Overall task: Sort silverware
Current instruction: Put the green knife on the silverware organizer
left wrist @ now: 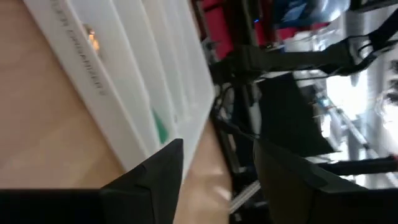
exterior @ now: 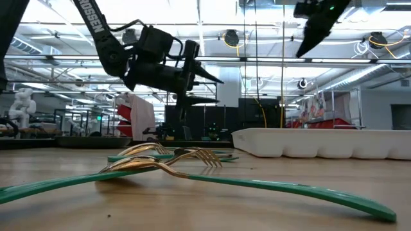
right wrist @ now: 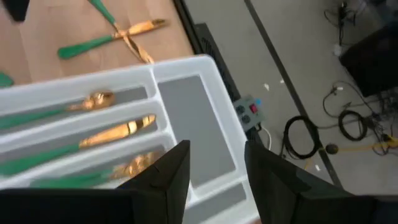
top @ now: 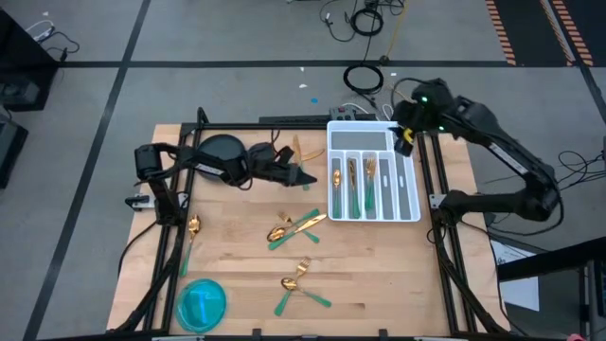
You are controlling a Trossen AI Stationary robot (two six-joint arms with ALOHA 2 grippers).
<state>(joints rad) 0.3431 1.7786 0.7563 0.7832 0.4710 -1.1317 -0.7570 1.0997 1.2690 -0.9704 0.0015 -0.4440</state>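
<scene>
Across the table [top: 379, 275] and in the white tray [top: 409, 194], the silverware [top: 295, 227] looks light, stiff and slippery, best pinched mid-handle, while the left gripper [top: 301, 176] and right gripper [top: 405, 138] hang empty, fingers apart.

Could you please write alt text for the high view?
A white tray holds three gold-and-green pieces; more silverware lies loose on the wooden table. The left gripper hovers beside the tray, the right gripper over its far corner.

green-handled gold silverware [top: 295, 227]: 3 pieces in tray, others loose on table
</scene>
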